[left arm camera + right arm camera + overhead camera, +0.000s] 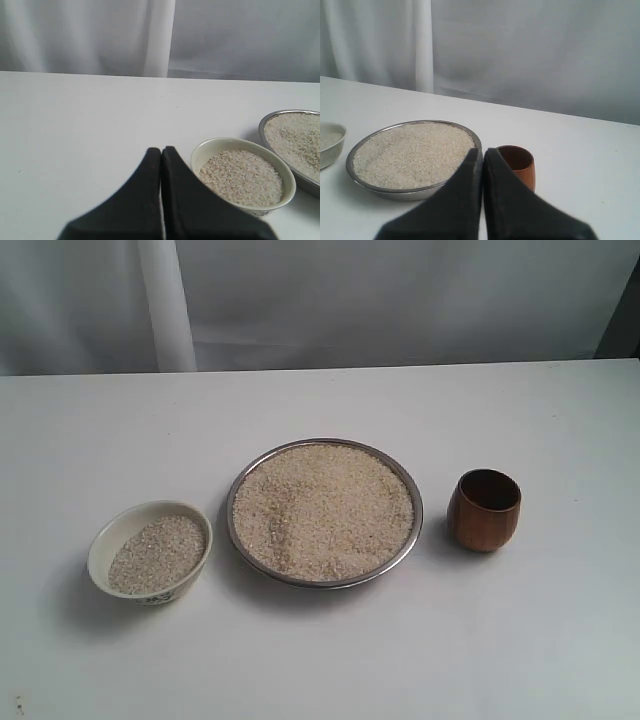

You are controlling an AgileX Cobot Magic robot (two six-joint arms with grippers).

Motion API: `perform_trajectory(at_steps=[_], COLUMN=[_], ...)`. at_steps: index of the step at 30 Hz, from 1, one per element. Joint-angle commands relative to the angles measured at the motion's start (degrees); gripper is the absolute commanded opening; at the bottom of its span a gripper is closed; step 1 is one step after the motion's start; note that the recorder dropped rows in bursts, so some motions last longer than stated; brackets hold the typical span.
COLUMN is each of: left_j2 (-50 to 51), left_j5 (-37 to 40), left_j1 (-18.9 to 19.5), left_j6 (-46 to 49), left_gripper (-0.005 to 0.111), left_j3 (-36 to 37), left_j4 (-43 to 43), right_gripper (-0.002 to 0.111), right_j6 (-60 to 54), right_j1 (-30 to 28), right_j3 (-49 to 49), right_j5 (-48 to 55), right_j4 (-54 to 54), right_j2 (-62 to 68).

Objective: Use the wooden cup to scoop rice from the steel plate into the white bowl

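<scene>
Begin with the wooden cup (484,510): find it upright on the surface (320,660), mouth up, just beside the steel plate (419,510) on the right, not touching it. Part the right claw (481,154), at present pressed together and empty, before moving in. Close squarely on the cup's rounded wall at its widest part, to guard against likely slipping on glossy wood. Lift level, then tilt the mouth into the rice (325,510) heaped in the plate and drag shallowly, to avoid pushing grains over the rim. Carry across to the white bowl (125,522), near the plate's left side and partly filled with rice. Hold the left claw (161,151), likewise together and empty beside the bowl, clear of the pouring path.
</scene>
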Motion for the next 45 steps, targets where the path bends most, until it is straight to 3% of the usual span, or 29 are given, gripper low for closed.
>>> perform_trajectory(at_steps=[1, 14, 29, 32, 38, 41, 45], left_j2=[-0.17, -0.17, -0.17, -0.17, -0.17, -0.17, -0.17], left_j5=[-0.28, -0.28, -0.28, -0.28, -0.28, -0.28, -0.28], left_j1=[-0.24, -0.24, -0.24, -0.24, -0.24, -0.24, -0.24], left_j6=[-0.25, -0.2, -0.34, -0.34, -0.21, -0.21, -0.21], left_gripper=[0.0, 0.0, 0.0, 0.0, 0.0, 0.0, 0.0], left_j3=[-0.16, -0.16, -0.16, -0.16, -0.16, -0.16, -0.16], left_j4=[-0.43, -0.43, -0.43, -0.43, -0.43, -0.43, -0.43], right_gripper=[0.0, 0.0, 0.0, 0.0, 0.0, 0.0, 0.0], right_j6=[0.15, 0.16, 0.63, 0.73, 4.09, 10.99, 24.25], right_j1=[-0.43, -0.43, -0.43, -0.43, -0.43, -0.43, -0.32], right_j3=[0.2, 0.2, 0.2, 0.2, -9.76, -15.74, -19.44], right_j5=[0.15, -0.09, -19.82, -26.22, -26.99, -29.02, -40.57], right_j4=[-0.17, -0.27, 0.25, -0.48, -9.25, -16.41, -23.87], right_j2=[-0.28, -0.28, 2.64, 9.38, 32.75, 45.07, 60.56])
